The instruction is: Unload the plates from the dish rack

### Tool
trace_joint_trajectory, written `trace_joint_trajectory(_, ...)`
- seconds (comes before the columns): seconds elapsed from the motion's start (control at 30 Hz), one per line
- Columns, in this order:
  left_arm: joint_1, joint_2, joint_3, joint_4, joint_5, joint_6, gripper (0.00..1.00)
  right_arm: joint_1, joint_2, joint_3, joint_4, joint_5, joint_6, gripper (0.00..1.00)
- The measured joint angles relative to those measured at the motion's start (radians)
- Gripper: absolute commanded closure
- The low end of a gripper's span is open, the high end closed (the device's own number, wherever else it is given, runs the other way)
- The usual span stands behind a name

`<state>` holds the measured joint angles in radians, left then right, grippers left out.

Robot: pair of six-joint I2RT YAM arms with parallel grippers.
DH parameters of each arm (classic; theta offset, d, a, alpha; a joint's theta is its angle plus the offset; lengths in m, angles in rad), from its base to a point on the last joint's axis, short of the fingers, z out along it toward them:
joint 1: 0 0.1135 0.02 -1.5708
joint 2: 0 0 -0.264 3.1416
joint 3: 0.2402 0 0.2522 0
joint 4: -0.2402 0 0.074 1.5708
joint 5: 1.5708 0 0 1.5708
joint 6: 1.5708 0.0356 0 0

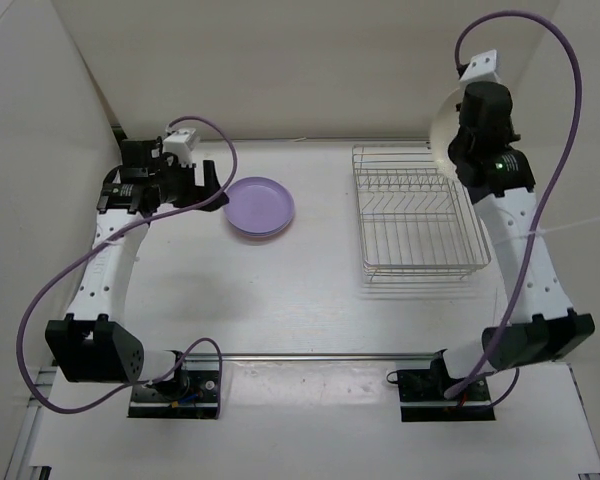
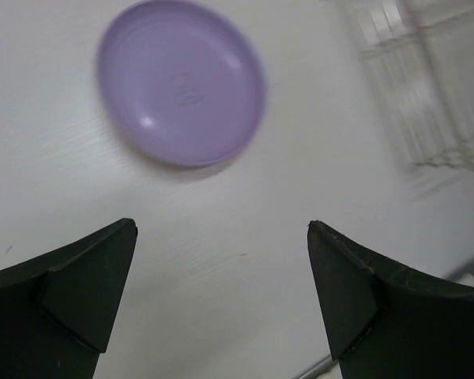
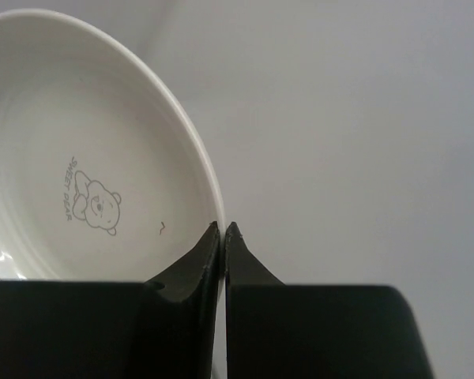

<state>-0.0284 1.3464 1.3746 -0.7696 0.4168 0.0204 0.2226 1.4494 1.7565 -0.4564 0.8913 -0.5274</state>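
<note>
1. The cream plate [image 3: 87, 158] looks light, stiff and slick. The right end effector [image 3: 223, 229] pinches its thin rim, the sensible hold, at the upper right of the overhead frame, above the dish rack [image 1: 425, 268].
2. Only the right wrist view shows the bear print. The overhead view places the purple plate [image 1: 261, 206] on the worktop [image 1: 310, 300], left of centre, with the left end effector [image 2: 221, 227] spread beside it.

We see a purple plate [image 2: 182, 79] of smooth plastic with a soft sheen and a small bright glint inside it, and a cream plate [image 3: 79, 158] whose glossy inside carries a faint printed bear. The rack [image 1: 420, 215] is thin silver metal wire, bright and shiny, on a table [image 1: 310, 300] that looks white, matt and faintly grained, like painted wood. The fingers [image 2: 71, 300] look to us like matt black plastic, and the cable [image 1: 579, 90] has a smooth purple sheath.
</note>
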Motion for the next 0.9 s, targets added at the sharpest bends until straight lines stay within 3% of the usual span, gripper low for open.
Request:
trace_joint_trajectory(0.1, -0.044, 0.037, 0.056, 0.045, 0.225, 0.017, 0.0, 0.031, -0.06, -0.008, -0.126, -0.217, 0.087, 1.0)
trace_joint_trajectory(0.2, -0.126, 0.128, 0.159, 0.06, 0.365, 0.024, 0.0, 0.037, -0.102, -0.049, -0.212, -0.457, 0.152, 1.0)
trace_joint_trajectory(0.43, -0.357, 0.333, 0.294, 0.077, 0.463, 0.033, 0.0, 0.038, -0.108, -0.077, -0.364, -0.914, 0.224, 1.0)
trace_joint_trajectory(0.67, -0.439, 0.414, 0.362, 0.076, 0.434, 0.02, 0.0, 0.038, -0.093, -0.063, -0.408, -1.108, 0.253, 1.0)
trace_joint_trajectory(0.77, -0.457, 0.414, 0.372, 0.074, 0.401, 0.016, 0.05, 0.038, -0.09, -0.063, -0.413, -1.123, 0.259, 1.0)
trace_joint_trajectory(0.9, -0.48, 0.414, 0.395, 0.075, 0.369, 0.012, 0.2, 0.038, -0.088, -0.063, -0.413, -1.137, 0.26, 1.0)
